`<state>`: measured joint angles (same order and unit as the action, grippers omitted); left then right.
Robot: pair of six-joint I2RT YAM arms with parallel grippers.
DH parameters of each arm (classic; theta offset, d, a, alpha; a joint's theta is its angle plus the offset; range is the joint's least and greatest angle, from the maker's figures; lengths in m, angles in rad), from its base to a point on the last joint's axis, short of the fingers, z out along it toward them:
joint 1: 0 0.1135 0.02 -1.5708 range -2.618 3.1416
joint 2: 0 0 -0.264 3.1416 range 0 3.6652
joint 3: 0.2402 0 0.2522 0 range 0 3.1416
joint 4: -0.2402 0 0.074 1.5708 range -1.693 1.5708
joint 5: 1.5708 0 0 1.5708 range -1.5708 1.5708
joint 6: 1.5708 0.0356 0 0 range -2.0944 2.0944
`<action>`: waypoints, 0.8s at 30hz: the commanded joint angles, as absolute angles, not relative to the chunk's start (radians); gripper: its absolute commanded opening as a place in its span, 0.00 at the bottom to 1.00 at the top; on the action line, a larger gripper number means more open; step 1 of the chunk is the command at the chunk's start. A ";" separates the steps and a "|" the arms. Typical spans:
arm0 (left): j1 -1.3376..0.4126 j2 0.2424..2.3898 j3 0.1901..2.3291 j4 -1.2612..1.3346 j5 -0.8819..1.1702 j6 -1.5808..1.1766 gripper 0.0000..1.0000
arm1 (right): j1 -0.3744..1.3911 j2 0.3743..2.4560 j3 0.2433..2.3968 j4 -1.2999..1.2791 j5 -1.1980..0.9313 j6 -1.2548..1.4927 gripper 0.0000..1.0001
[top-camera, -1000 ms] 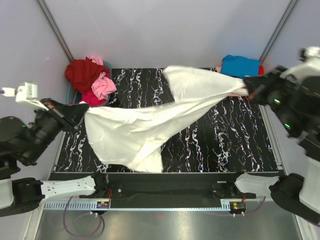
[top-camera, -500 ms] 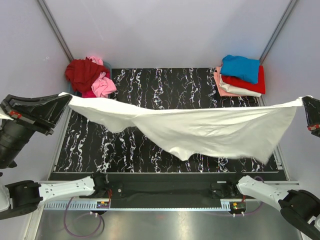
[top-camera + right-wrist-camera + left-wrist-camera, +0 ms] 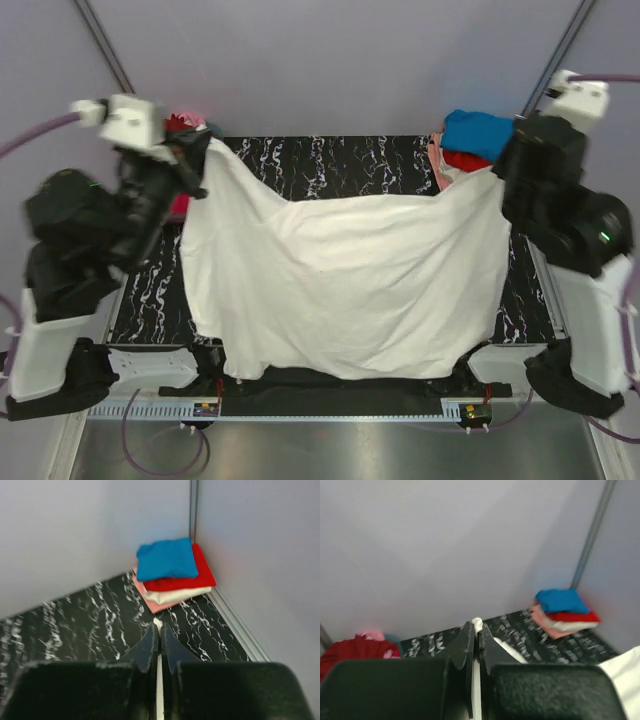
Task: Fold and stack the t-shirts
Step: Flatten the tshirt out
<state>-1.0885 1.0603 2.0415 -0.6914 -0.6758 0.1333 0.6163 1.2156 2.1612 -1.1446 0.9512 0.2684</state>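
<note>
Though perhaps slack, t-shirt edge (image 3: 350, 207) aloft

I am operating in a robotics lab test cell, not a domestic room. Plain pale wall panels (image 3: 330, 60) enclose the workspace on three sides, joined by bare metal corner posts (image 3: 108, 60). The black marbled tabletop (image 3: 330, 160) ends at a mounting rail (image 3: 330, 410) near the arm bases (image 3: 140, 372), with loose cables (image 3: 130, 448) over brushed sheet metal (image 3: 330, 452).

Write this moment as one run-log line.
shirt: held up over table | left gripper: shut on shirt | right gripper: shut on shirt | stack: far right corner
</note>
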 commanded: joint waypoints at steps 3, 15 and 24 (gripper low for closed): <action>-0.621 1.216 1.861 -0.634 -0.433 0.098 0.00 | 0.274 1.497 2.020 -1.020 0.689 0.287 0.00; -0.305 2.231 2.555 -0.883 -0.244 -0.110 0.99 | 0.115 2.390 2.662 -1.273 0.400 0.413 1.00; -0.330 1.896 2.022 -0.765 -0.210 -0.215 0.99 | 0.136 1.886 2.031 -0.948 0.261 0.414 1.00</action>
<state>-0.3096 2.0853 2.0590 -0.8314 -0.2276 -0.1616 0.1139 2.0785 2.0823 -1.0611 0.3275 0.3981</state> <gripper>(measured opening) 0.985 0.994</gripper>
